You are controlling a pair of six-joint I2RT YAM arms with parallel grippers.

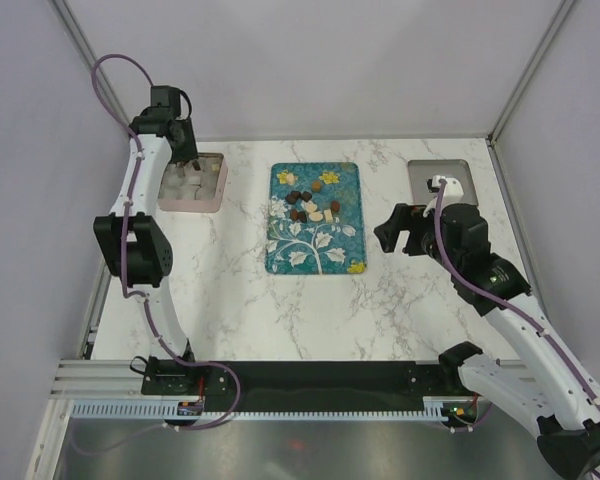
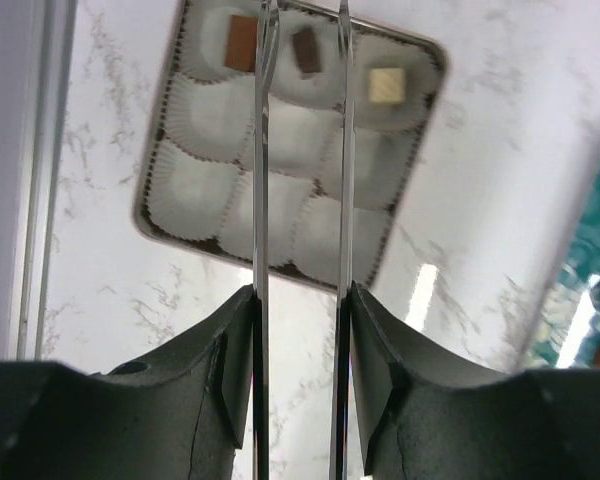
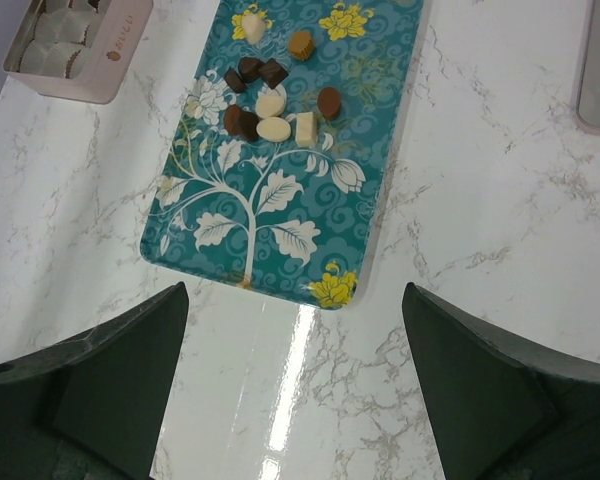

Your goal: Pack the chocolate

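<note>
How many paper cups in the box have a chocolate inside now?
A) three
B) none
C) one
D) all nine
A: in the left wrist view one row of the box holds a mid brown piece, a dark piece and a cream piece; the other cups are empty.

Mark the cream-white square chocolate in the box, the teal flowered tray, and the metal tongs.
cream-white square chocolate (image 2: 386,85), left wrist view, its top face.
teal tray (image 3: 370,120), right wrist view, bare surface near its right edge.
metal tongs (image 2: 261,180), left wrist view, the left blade.
</note>
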